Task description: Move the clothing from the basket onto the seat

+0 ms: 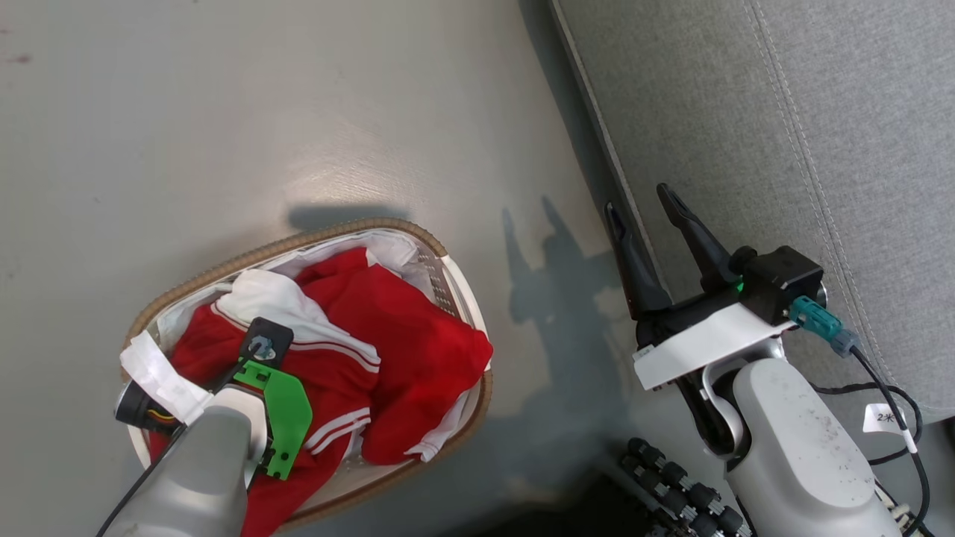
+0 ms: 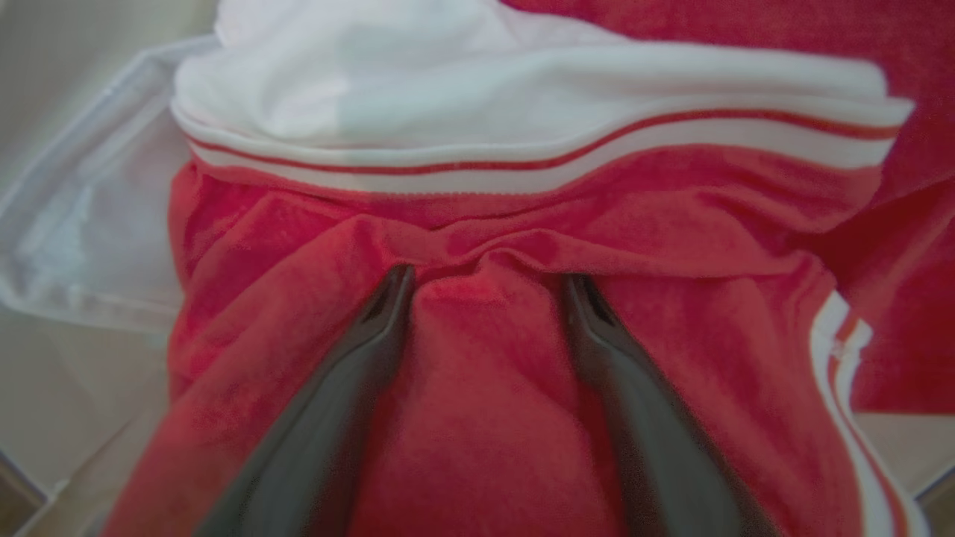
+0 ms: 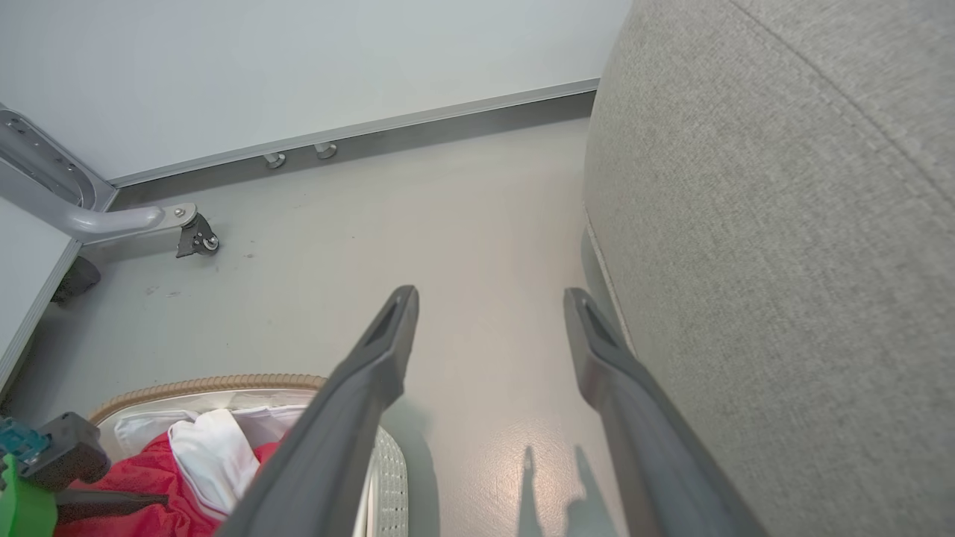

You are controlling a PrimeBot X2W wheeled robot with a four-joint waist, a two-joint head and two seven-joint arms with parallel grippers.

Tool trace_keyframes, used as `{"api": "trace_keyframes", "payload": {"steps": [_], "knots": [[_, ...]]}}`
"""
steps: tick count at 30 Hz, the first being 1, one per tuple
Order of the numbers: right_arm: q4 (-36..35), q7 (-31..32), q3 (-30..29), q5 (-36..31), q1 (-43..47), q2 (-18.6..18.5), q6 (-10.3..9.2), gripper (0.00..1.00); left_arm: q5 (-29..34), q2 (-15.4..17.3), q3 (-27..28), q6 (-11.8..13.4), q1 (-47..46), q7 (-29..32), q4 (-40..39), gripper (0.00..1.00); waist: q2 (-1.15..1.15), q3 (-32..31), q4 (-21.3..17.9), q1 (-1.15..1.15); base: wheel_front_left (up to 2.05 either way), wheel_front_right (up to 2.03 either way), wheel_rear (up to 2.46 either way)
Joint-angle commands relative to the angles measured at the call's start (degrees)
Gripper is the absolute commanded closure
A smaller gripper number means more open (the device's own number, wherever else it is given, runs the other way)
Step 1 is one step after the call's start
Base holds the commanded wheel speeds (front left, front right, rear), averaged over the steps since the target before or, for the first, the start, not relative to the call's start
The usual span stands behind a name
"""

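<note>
Left wrist view: we hold the left gripper (image 2: 486, 277) wide, fingertips (image 2: 395, 287) touching the red clothing (image 2: 522, 216), so a fold lies between them ready for closing. The clothing lies in the basket (image 1: 358, 226) beneath it. Our right gripper (image 1: 638, 200) hangs wide and empty, the seat (image 1: 746, 112) just beside it.

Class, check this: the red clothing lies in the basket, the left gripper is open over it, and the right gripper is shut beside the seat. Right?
One slip: the right gripper is open, not shut; the right wrist view shows its fingers spread beside the seat. The clothing does lie in the basket, the left gripper open over it.
</note>
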Motion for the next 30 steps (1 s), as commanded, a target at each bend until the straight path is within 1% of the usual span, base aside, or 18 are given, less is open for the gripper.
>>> {"api": "trace_keyframes", "payload": {"steps": [1,7,8,9,13,17,23,30], "knots": [[-0.17,-0.27,0.3,0.32,-0.64,-0.01,-0.06,0.0,0.07,0.48,-0.21,0.26,-1.0,0.59,0.35,0.0,0.0,1.36,-1.06,0.0,0.0,0.0,0.0],[-0.35,-0.26,0.57,0.88,-1.56,-0.05,-0.06,0.0,-0.36,0.1,-0.83,0.73,-1.25,2.25,0.55,0.0,0.0,2.32,-1.55,0.0,0.0,0.0,0.0],[-0.33,-0.26,0.62,0.97,-1.61,-0.05,-0.06,0.0,-0.59,-0.01,-0.82,0.72,-1.02,2.6,0.58,0.61,0.0,2.3,-1.57,0.0,0.0,0.0,0.0],[-0.29,-0.27,0.69,0.99,-1.63,-0.05,-0.06,0.0,-0.59,-0.06,-0.94,0.66,-0.87,2.32,0.58,1.0,0.0,2.21,-1.57,0.0,0.0,0.0,0.0],[0.26,-0.26,0.67,1.01,-1.64,-0.05,-0.06,0.0,-1.65,-0.38,-0.69,0.53,0.23,0.78,0.6,1.0,0.0,0.79,-1.31,0.0,0.0,0.0,0.0],[1.35,-0.27,0.84,-0.2,-0.85,-0.08,-0.06,0.0,-2.93,-1.03,-0.02,0.91,1.83,-2.82,0.63,1.0,0.0,-2.31,-0.91,0.0,0.0,0.0,0.0],[2.66,-0.26,0.13,-1.26,0.73,-0.11,-0.06,0.0,-5.41,-2.63,1.05,0.95,5.12,-9.15,0.62,1.0,0.0,-9.14,0.24,0.0,0.0,0.0,0.0],[3.93,-0.26,-0.9,-2.76,3.37,-0.11,-0.06,0.0,-7.77,-4.21,1.29,0.55,8.76,-13.74,-0.53,1.0,0.0,-16.88,2.88,0.0,0.0,0.0,0.0]]}}
